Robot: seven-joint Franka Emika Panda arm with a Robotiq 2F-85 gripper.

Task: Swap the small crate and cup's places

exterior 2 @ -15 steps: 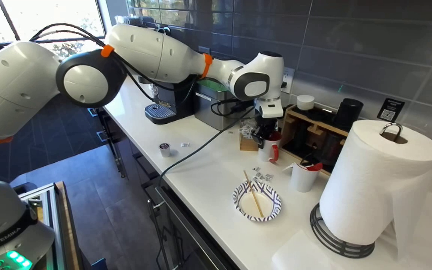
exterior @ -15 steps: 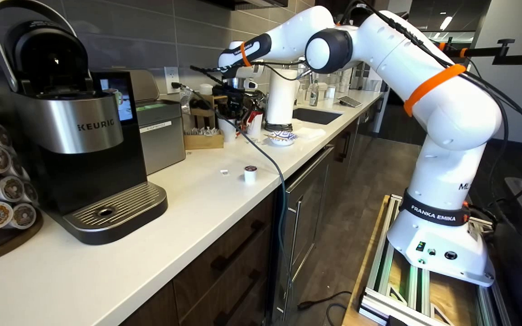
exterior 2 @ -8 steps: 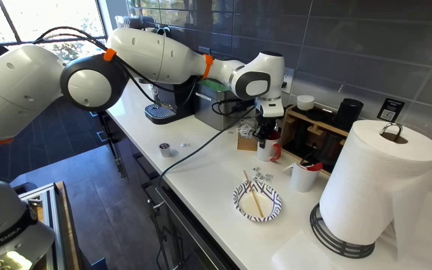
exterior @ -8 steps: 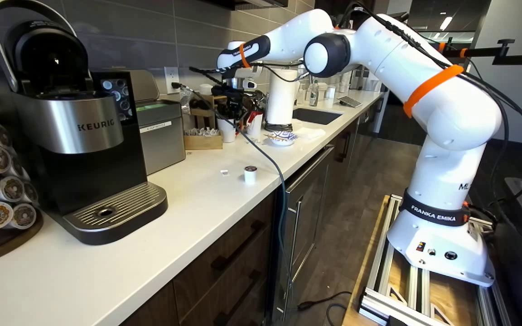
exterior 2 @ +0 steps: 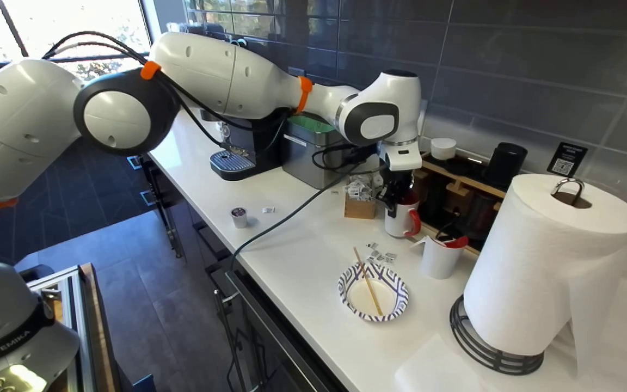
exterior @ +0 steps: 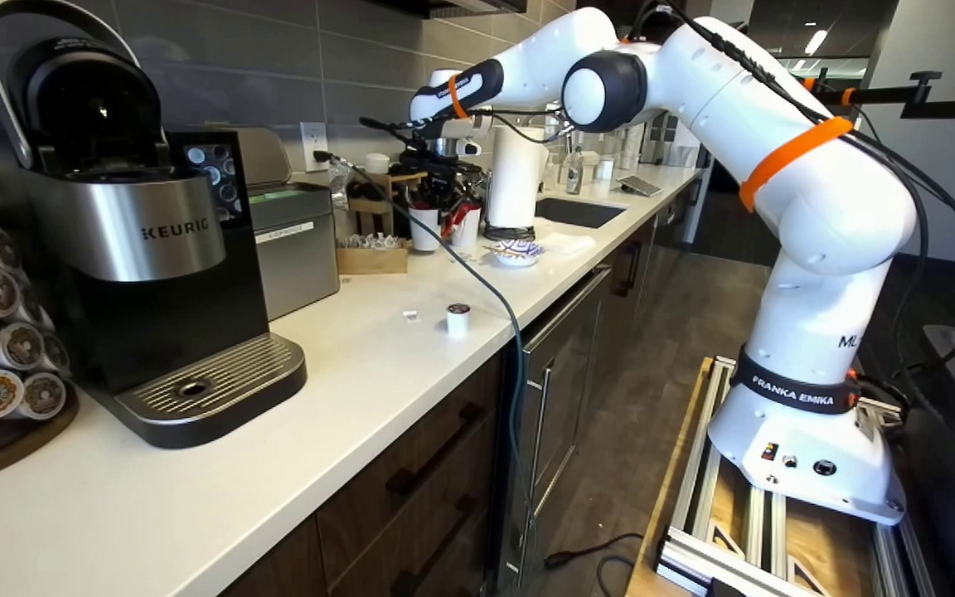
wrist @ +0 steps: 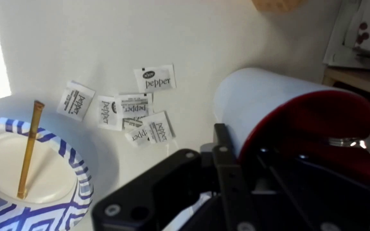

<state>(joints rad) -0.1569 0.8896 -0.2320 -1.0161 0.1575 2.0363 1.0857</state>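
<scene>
The cup is a white mug [exterior 2: 400, 220] with red inside and a red handle; it also shows in an exterior view [exterior: 424, 234] and in the wrist view [wrist: 252, 96]. My gripper [exterior 2: 395, 202] is shut on its wall, one finger outside and the other inside [wrist: 240, 146]. The mug is nearly upright; I cannot tell whether its base touches the counter. The small crate [exterior 2: 360, 209] is a low light-tan wooden box full of white packets, just left of the mug there; it also shows in an exterior view [exterior: 372, 259].
A white mug with red inside [exterior 2: 437, 260], a patterned bowl [exterior 2: 365, 300] with a stick, pepper packets [wrist: 157, 78] and a paper-towel roll [exterior 2: 545, 272] stand nearby. A wooden organiser [exterior 2: 458, 188] is behind. A pod [exterior 2: 239, 219] and a cable [exterior 2: 292, 215] are at the left.
The gripper and the mug have moved together away from the crate, toward the mug with no gripper on it. Earlier the crate shifted slightly; it is still now.
</scene>
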